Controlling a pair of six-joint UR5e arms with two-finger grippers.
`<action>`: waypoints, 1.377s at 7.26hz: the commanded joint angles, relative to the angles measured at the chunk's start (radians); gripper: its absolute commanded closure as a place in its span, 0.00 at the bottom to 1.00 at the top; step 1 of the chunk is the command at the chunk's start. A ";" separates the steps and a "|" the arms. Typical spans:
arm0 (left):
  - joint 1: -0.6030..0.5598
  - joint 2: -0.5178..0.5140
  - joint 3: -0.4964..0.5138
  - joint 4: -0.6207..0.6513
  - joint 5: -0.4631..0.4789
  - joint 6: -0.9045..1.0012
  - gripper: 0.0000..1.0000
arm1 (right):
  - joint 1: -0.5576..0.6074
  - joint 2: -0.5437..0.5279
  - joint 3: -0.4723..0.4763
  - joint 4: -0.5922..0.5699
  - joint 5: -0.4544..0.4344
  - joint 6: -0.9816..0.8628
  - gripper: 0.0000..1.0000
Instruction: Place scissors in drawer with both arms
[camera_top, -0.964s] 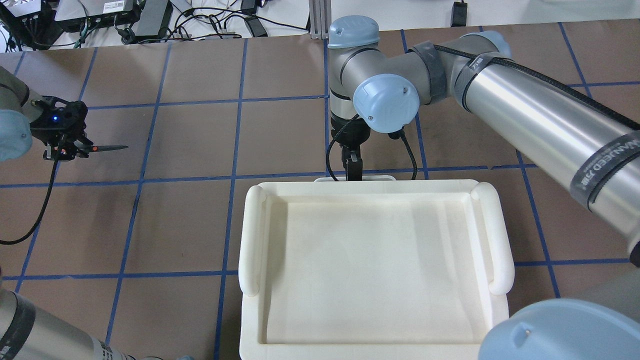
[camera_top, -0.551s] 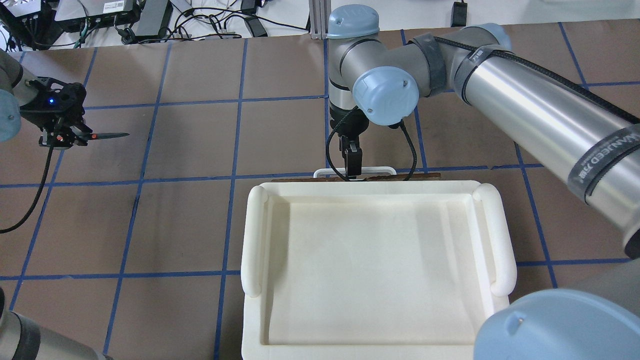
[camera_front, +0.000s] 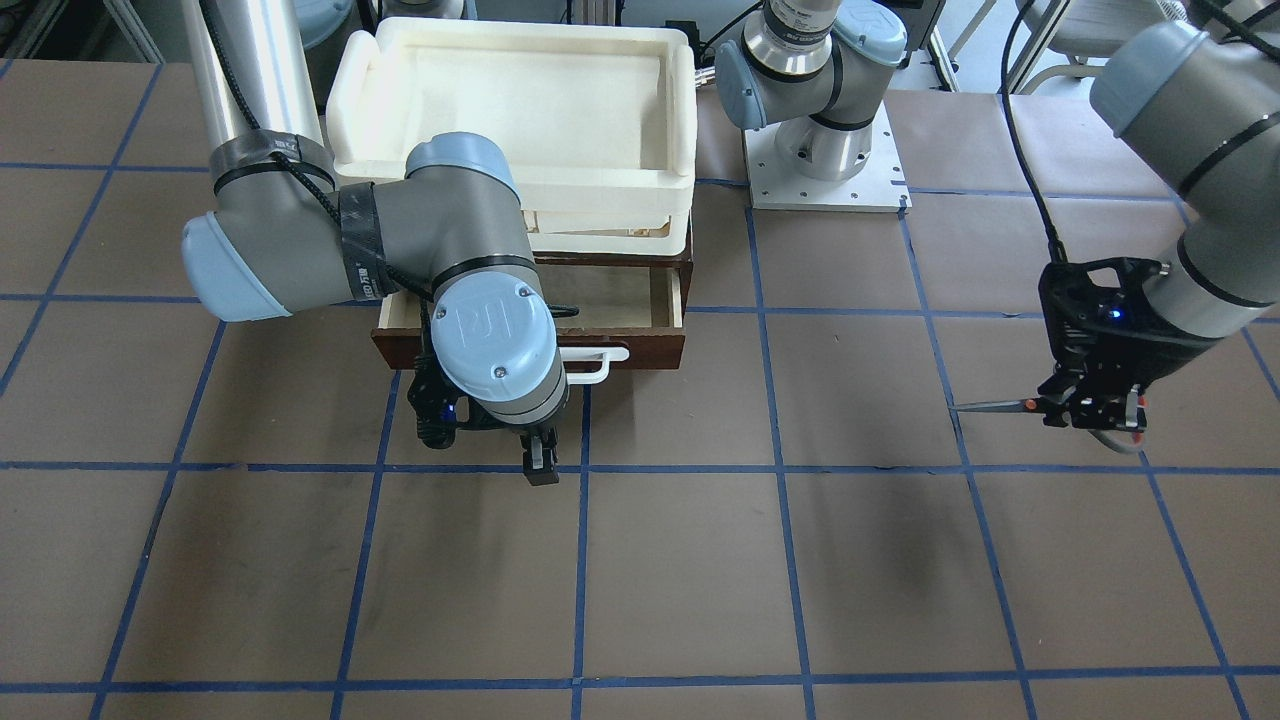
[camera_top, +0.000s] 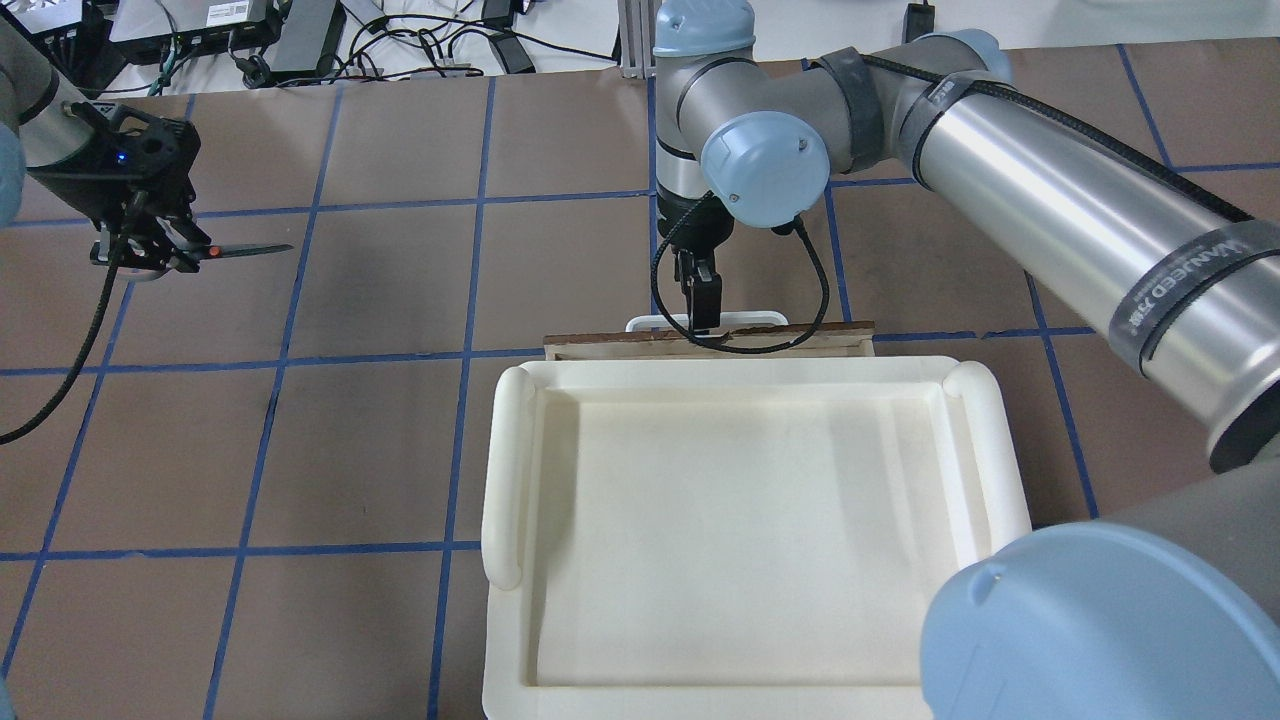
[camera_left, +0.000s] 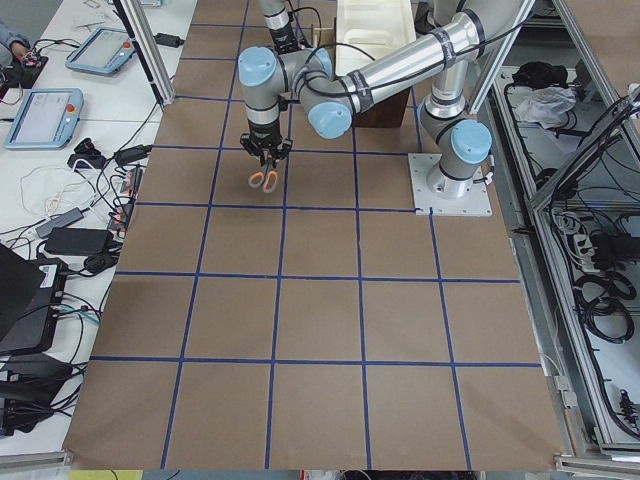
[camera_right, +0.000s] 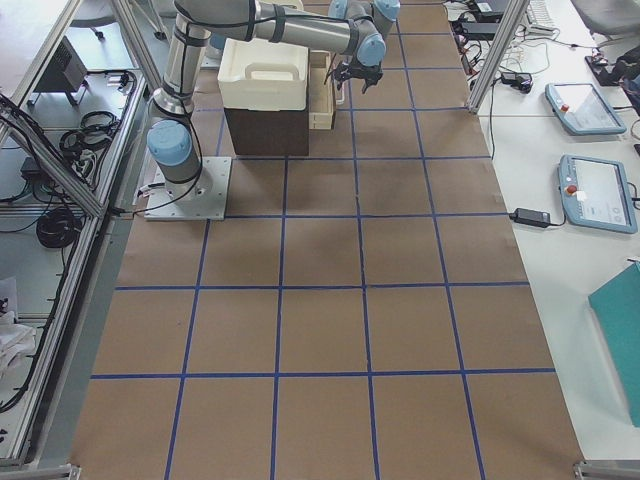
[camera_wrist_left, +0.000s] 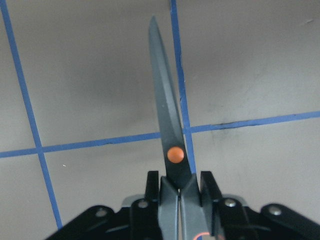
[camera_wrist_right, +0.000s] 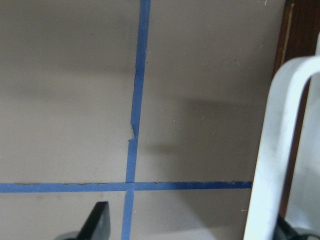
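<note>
From my console I see the left gripper (camera_top: 160, 258) closed tight on the scissors (camera_wrist_left: 167, 125), its two fingers pinching the grey handle end just behind the orange pivot dot. The dark blades are shut together and lie level, their tip pointing toward the robot's right across the brown table (camera_top: 380, 450) with its blue tape grid. The scissors are at the table's left side, well apart from the drawer (camera_front: 650, 348). The drawer stands partway out from under the white tray (camera_front: 682, 130), which covers the back of it. A strip of pale plywood floor shows behind the dark brown front. The right gripper (camera_top: 700, 298) points down at the drawer's white loop handle (camera_front: 605, 353). On its wrist camera one finger (camera_wrist_right: 100, 222) sits at the lower left of the view and the handle runs down the right side, so the jaws stand well apart. The other finger is almost out of frame there, so I can't tell whether it touches the handle or only hangs beside it. This gripper is clamped on nothing.
</note>
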 joint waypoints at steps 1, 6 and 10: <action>-0.138 0.092 0.039 -0.159 0.028 -0.193 1.00 | -0.011 0.010 -0.022 0.000 0.000 -0.024 0.00; -0.272 0.149 0.042 -0.234 0.019 -0.393 1.00 | -0.034 0.057 -0.074 -0.029 -0.014 -0.049 0.00; -0.299 0.149 0.047 -0.241 0.016 -0.406 1.00 | -0.039 0.076 -0.113 -0.029 -0.014 -0.064 0.00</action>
